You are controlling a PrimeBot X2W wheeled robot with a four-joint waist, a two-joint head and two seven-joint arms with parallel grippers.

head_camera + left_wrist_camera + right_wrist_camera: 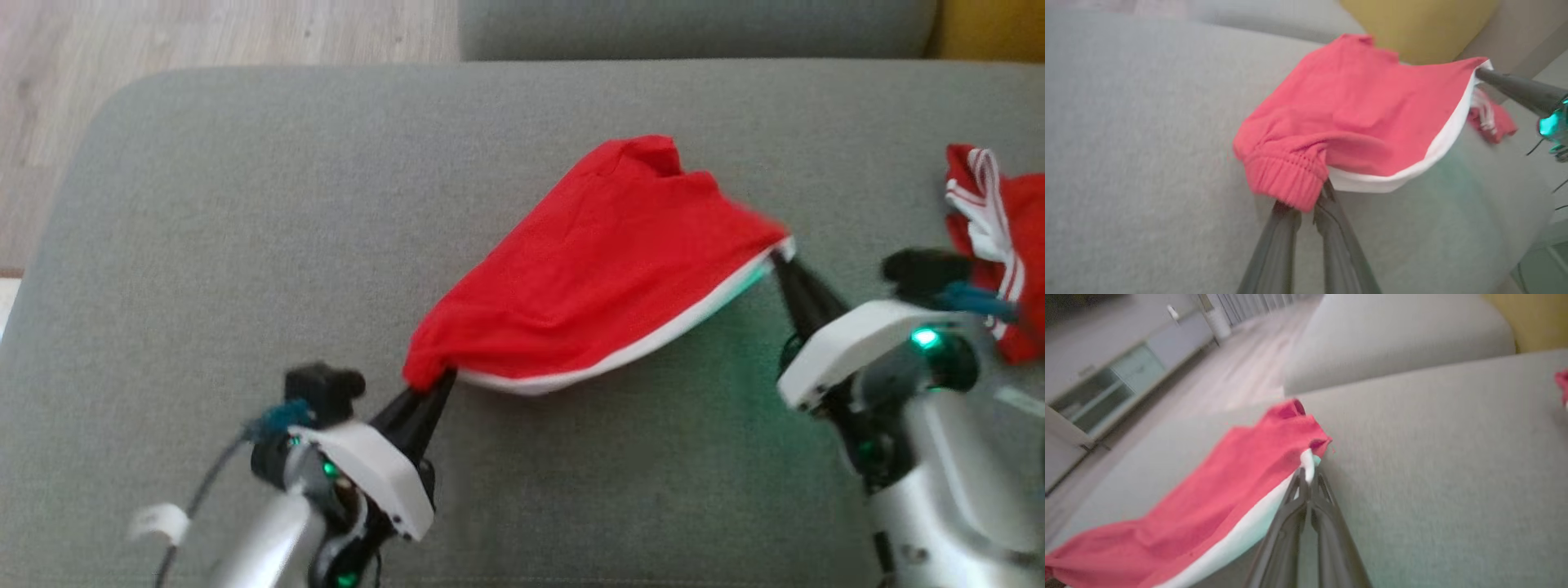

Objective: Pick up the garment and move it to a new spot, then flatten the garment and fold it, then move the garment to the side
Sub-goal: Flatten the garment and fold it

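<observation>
Now: left gripper [437,382] pinched shut on the red garment's [596,269] ribbed band; right gripper [782,260] clamped shut on its white-trimmed corner. Garment spans tip to tip, near edge lifted off the grey cushion [245,245]. Judgement: a two-point hold keeps the edge taut for carrying and laying flat. Left wrist view resolves the ribbing, a blur from the head; head view adds a second red garment [992,237] just beyond the right gripper.
</observation>
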